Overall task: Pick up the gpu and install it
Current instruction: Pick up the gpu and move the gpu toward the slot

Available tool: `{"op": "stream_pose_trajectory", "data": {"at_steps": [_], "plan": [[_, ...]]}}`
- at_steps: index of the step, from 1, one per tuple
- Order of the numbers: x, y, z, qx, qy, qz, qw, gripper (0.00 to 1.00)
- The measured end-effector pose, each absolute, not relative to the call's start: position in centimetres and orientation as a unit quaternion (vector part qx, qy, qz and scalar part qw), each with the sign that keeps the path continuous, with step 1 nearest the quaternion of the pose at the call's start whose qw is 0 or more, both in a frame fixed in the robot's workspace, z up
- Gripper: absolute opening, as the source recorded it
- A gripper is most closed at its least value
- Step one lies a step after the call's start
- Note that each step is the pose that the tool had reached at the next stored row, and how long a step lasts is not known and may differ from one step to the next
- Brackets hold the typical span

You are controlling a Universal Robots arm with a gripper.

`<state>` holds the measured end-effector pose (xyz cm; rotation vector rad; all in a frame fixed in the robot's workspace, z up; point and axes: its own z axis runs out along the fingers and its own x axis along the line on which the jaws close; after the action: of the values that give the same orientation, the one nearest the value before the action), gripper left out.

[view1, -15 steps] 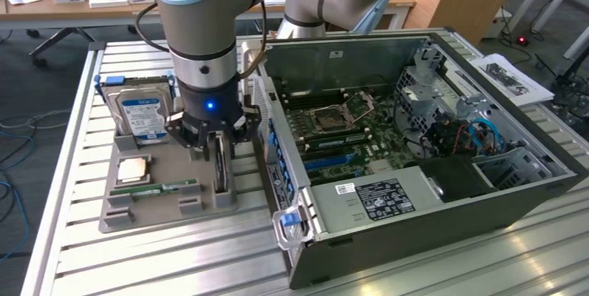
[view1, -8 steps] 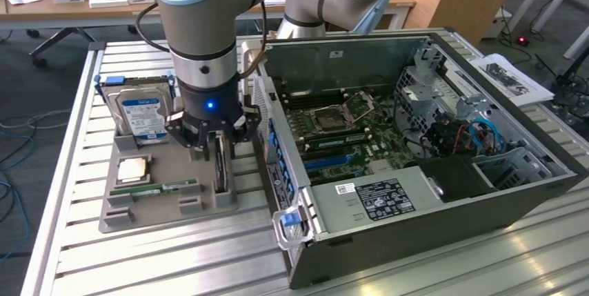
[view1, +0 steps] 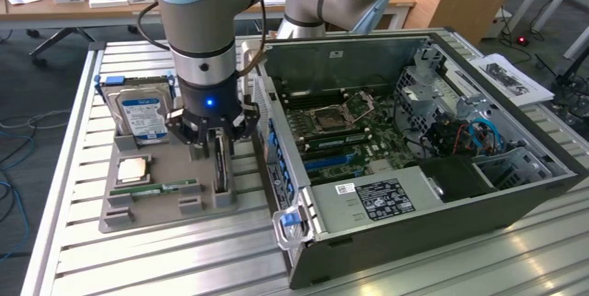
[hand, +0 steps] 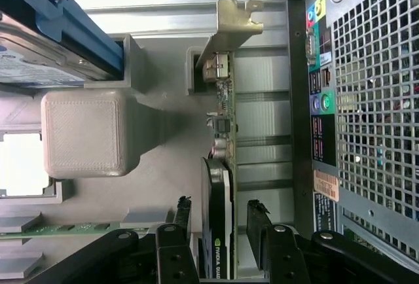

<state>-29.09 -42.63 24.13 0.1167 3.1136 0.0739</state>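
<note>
While the gpu [view1: 221,167] stood on edge in a slot of the matte grey plastic tray [view1: 124,223], to the exterior view's left of the open steel case [view1: 414,230], the black jaws straddled the thin dark card, slightly spread, not yet clamping it. Its bent metal bracket [hand: 232,25] sat at the far end, above the ribbed aluminium worktop [view1: 74,261].

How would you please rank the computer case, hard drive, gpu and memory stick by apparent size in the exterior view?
1. computer case
2. hard drive
3. gpu and memory stick: similar thin strips, unranked
</note>
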Motion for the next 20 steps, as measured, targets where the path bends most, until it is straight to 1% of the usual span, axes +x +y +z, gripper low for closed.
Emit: {"op": "stream_pose_trajectory", "data": {"at_steps": [20], "plan": [[-29.09, -42.33, 23.24, 0.048, 0.998, 0.024, 0.013, 0.47]]}}
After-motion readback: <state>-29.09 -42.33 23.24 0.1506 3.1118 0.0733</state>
